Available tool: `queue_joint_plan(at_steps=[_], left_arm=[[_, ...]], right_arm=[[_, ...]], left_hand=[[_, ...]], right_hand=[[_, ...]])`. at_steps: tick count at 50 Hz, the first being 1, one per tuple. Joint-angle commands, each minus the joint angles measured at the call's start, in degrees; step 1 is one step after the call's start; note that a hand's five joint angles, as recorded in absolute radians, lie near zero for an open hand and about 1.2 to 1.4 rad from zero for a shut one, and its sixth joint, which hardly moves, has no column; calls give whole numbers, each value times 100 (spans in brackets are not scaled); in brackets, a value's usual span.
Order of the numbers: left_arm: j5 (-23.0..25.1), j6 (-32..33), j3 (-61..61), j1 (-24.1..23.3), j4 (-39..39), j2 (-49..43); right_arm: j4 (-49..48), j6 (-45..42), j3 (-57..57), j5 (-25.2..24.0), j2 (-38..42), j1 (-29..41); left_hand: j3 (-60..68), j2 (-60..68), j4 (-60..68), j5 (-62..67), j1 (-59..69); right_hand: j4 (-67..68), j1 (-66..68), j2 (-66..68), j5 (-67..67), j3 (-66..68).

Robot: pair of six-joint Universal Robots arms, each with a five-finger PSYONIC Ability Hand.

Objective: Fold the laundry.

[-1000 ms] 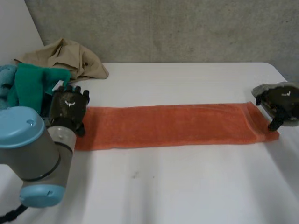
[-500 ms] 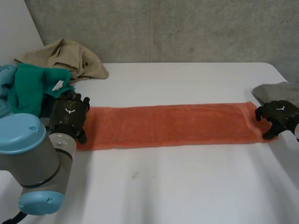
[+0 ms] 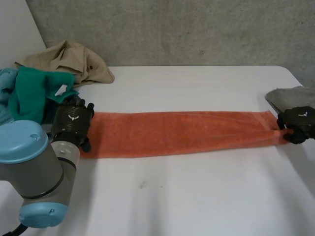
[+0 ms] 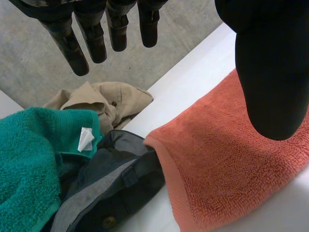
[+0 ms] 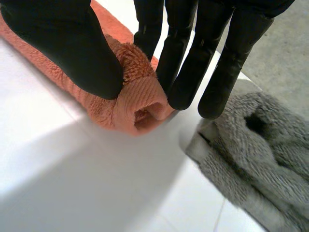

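A long orange towel (image 3: pixel 182 132) lies flat across the white table (image 3: pixel 187 196), stretched from side to side. My right hand (image 3: pixel 298 124) is at its right end, thumb and fingers pinching the bunched edge of the orange towel (image 5: pixel 137 99) between them. My left hand (image 3: pixel 73 122) hovers at the left end with straight fingers (image 4: pixel 94 38) spread by the towel's far-left corner, the thumb over the cloth, gripping nothing.
A grey towel (image 3: pixel 290 97) lies beside my right hand, seen close by the fingertips as grey towel (image 5: pixel 256 154). At the table's left sit a green towel (image 3: pixel 32 91), a beige garment (image 3: pixel 69 59) and a dark grey garment (image 4: pixel 111 188).
My right hand came down onto the towel's right end and closed, bunching the edge. The left hand stayed at the towel's left end.
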Motion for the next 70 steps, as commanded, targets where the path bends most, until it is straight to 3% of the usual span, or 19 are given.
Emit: queue_joint_plan(at_steps=[1,10,25,26,28,29,35,40,47,58,70], left_arm=[[-6,0,-45,8,-18,37],[-15,0,-45,-10,-18,46],[-23,0,-54,8,-18,37],[-23,0,-54,8,-18,37],[-23,0,-45,8,-18,37],[-23,0,-45,8,-9,37],[-23,0,-45,8,-18,37],[-23,0,-72,17,-9,37],[-15,0,-63,8,0,37],[-23,0,-72,17,0,28],[-23,0,-63,34,9,28]], right_arm=[[92,-526,530,-201,-411,-577],[268,-1150,636,-228,-420,-894],[426,-1203,522,-263,-429,-1053],[461,-1230,539,-263,-429,-1053],[505,-1265,583,-306,-438,-1070],[514,-1256,557,-298,-438,-1079],[505,-844,356,-342,-455,-1342],[532,296,-267,-333,-482,-1597],[488,1098,-1067,-377,-368,-1765],[-83,810,-2192,-658,1010,-1721],[-101,704,-2888,-711,1812,-1422]], left_hand=[[-179,-132,-141,-255,-115],[-179,-132,-141,-255,-115],[-179,-132,-141,-255,-115],[-179,-132,-141,-255,-115],[-179,-132,-141,-255,-115],[-179,-132,-141,-255,-115],[-179,-132,-141,-255,-115],[-179,-132,-141,-255,-115],[-179,-132,-141,-255,-115],[-179,-132,-141,-255,-115],[-179,-132,-141,-255,-115]], right_hand=[[1187,2562,1283,1434,1248],[1187,2562,1283,1434,1248],[1187,2562,1283,1434,1248],[-1505,-130,-1409,-1258,-1444],[-5012,-3638,-4917,-4766,-4952],[-5247,-3872,-5151,-5000,-5186],[-5468,-4093,-5372,-5221,-5408],[-5384,-4009,-5288,-5137,-5323],[-5400,-4025,-5304,-5154,-5340],[-5813,-4438,-5717,-5566,-5752],[-5813,-4438,-5717,-5566,-5752]])
